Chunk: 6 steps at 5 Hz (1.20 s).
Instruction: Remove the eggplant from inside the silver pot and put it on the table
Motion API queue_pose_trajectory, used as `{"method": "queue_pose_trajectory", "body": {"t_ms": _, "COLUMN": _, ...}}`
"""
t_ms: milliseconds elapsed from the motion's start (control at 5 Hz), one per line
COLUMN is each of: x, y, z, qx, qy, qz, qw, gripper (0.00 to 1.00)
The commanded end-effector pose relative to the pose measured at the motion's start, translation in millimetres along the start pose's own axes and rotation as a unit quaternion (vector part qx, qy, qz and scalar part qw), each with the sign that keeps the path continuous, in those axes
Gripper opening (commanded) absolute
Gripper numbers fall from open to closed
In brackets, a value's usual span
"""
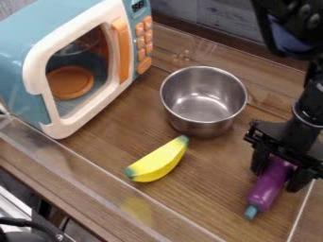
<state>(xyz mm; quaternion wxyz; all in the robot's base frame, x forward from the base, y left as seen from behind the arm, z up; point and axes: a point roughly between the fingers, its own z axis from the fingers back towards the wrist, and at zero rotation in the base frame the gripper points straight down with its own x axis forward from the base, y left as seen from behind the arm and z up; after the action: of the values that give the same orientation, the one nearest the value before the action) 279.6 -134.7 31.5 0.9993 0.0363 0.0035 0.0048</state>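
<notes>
On brown wood-grain counter (190, 189), the black hand (282, 168) straddles the glossy purple eggplant (273, 188), fingers narrowed against its upper end.

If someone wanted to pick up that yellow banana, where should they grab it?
Probably around the thick middle of the banana, coming straight down from above. It lies flat on the table, curving between its green tip near the pot and its fat end, with open space on both long sides for fingers.
</notes>
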Motion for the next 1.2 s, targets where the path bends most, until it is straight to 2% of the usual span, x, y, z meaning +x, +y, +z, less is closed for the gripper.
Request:
{"method": "queue_pose_trajectory", "body": {"t_ms": 0, "x": 16.9, "y": 13, "z": 36.5, "qx": -0.006, "qy": -0.028, "qz": -0.01, "qw": 0.9995, "gripper": 0.0}}
{"method": "queue_pose_trajectory", "body": {"t_ms": 200, "x": 22.6, "y": 25, "z": 49.2, "qx": -0.001, "qy": -0.031, "qz": -0.024, "qw": 0.9992, "gripper": 0.0}}
{"method": "queue_pose_trajectory", "body": {"t_ms": 400, "x": 24.1, "y": 23, "z": 47.7, "qx": -0.003, "qy": -0.032, "qz": -0.013, "qw": 0.9994, "gripper": 1.0}}
{"method": "queue_pose_trajectory", "body": {"t_ms": 800, "x": 29.6, "y": 33, "z": 82.8, "qx": -0.001, "qy": -0.029, "qz": 0.001, "qw": 0.9996, "gripper": 1.0}}
{"method": "queue_pose_trajectory", "body": {"t_ms": 1000, "x": 31.5, "y": 48, "z": 126.0, "qx": -0.008, "qy": -0.032, "qz": 0.001, "qw": 0.9994, "gripper": 1.0}}
